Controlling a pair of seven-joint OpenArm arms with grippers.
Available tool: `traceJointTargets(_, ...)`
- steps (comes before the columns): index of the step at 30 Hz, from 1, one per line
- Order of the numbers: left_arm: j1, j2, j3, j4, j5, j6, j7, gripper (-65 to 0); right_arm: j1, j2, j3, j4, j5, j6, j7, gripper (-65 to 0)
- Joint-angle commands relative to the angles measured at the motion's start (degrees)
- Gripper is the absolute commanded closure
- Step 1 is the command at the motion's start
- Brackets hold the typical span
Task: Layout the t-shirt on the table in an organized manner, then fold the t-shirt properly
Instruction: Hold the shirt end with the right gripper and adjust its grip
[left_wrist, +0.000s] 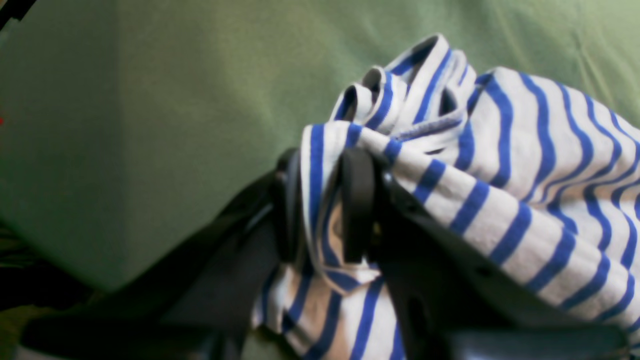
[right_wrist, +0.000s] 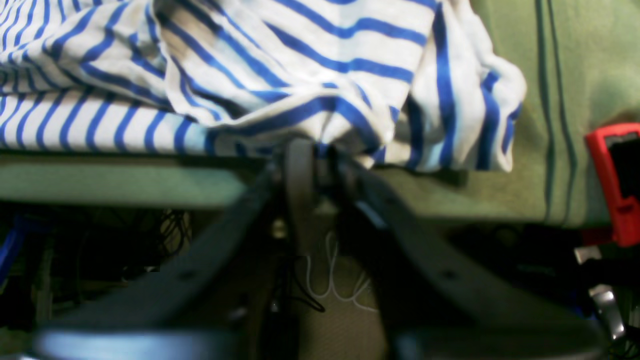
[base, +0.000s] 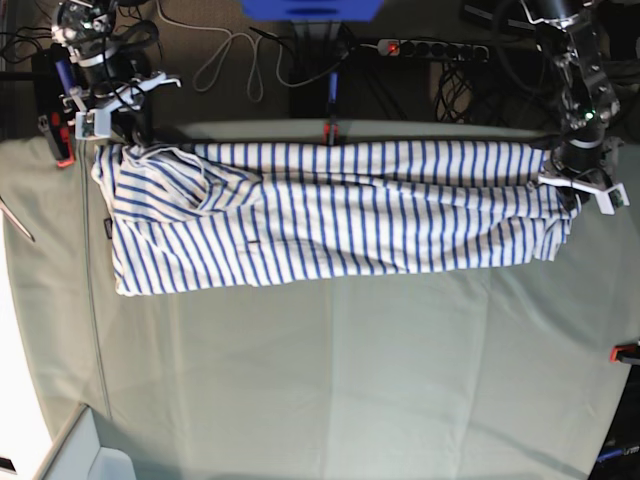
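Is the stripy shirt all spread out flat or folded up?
Folded over lengthwise. The t-shirt lies as a long band across the table, a doubled layer bunched near one end.

Beyond the far edge of the worktop lies a dark floor (base: 250, 50), dim and cluttered. A white cable (base: 232, 58) loops across it, and a black power strip (base: 425, 48) with a lit red switch lies further along, among dark cables (base: 470, 85). A blue object (base: 310, 8) shows at the top edge of the base view. Red clamps sit at the far edge (base: 329, 131) and at the side (base: 625, 352). A white box corner (base: 85, 455) shows at the near corner. Light falls evenly from above, without hard shadows.
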Motion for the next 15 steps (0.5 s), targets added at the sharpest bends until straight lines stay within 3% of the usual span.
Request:
traceJointTargets(1,-0.36,-0.81,-0.26,1.07,-0.19,-0.08,-1.46,-14.3,-0.23,0.43,0.20,0.85,0.62,0.84,1.38,-16.5)
traceJointTargets(5,-0.36,-0.81,-0.26,1.07,-0.19,-0.08,-1.46,-14.3,1.09,0.43,0.29,0.85,0.80,0.84,1.64,-24.8)
traceJointTargets(15,-0.36,-0.81,-0.26,0.63,-0.19,-0.08,-1.46,-14.3,6.89,0.52,3.45,-0.82,0.53,0.84,1.29,-25.4)
